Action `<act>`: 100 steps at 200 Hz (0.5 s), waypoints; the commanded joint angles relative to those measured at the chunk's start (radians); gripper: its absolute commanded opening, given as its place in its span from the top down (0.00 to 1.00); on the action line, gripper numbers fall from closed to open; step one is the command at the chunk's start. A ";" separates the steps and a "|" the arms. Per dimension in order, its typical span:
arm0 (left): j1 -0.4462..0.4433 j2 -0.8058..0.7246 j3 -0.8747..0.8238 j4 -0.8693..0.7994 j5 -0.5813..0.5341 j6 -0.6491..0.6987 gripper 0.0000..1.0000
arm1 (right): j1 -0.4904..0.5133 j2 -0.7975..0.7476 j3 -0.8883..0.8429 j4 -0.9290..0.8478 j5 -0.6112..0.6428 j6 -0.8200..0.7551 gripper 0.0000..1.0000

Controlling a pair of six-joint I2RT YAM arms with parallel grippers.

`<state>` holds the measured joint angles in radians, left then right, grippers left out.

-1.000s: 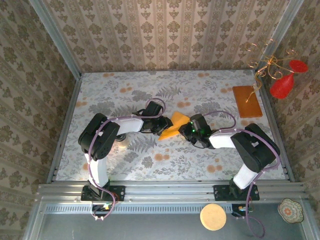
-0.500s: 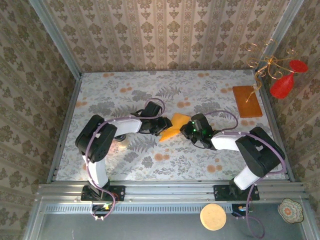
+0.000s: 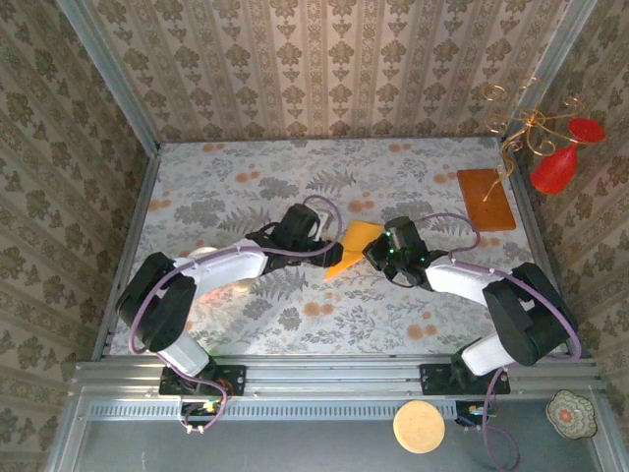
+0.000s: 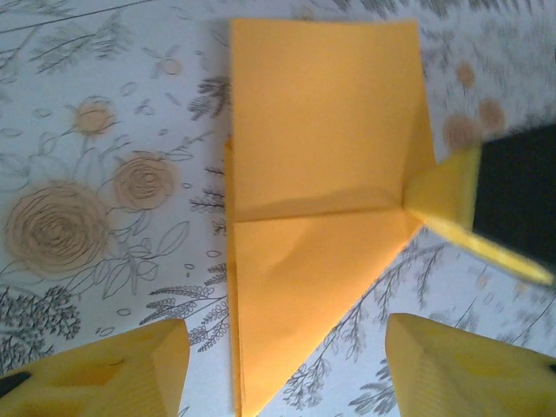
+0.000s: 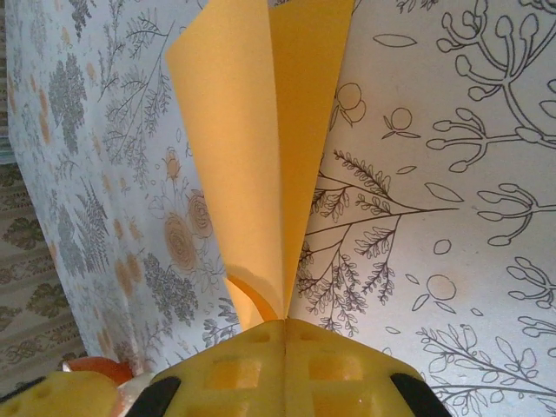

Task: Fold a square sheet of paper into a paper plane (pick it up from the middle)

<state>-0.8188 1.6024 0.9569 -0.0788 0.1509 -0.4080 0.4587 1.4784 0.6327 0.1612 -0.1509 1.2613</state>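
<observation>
Half-folded paper (image 3: 352, 246) sits mid bench (image 3: 246, 177), right between both arms. Long axis slanted: pointed tip toward near edge, square end away. Right tool (image 5: 285, 334) pressed together, pinching paper's right-hand corner, layers fanning out ahead of it. Left tool (image 3: 329, 241) spread, holding nothing, just left of paper, pointed end lying between its fingers (image 4: 113, 373). Left arm looks freer for next crease, imo.

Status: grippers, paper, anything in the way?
Left gripper open over paper. Right gripper shut on its corner. Paper part-folded. Board far off, not blocking.
</observation>
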 commanded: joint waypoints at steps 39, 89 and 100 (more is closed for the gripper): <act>-0.114 0.059 -0.041 0.145 -0.148 0.396 0.37 | -0.033 -0.024 0.029 -0.034 -0.081 0.046 1.00; -0.153 0.125 -0.098 0.323 -0.224 0.545 0.54 | -0.064 -0.046 0.024 -0.026 -0.114 0.062 0.99; -0.152 0.130 -0.105 0.349 -0.231 0.570 0.53 | -0.069 -0.047 0.024 -0.026 -0.120 0.065 0.99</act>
<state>-0.9634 1.7218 0.8772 0.1585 -0.0216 0.0410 0.4026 1.4605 0.6392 0.1490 -0.2424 1.3079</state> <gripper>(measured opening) 0.466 0.067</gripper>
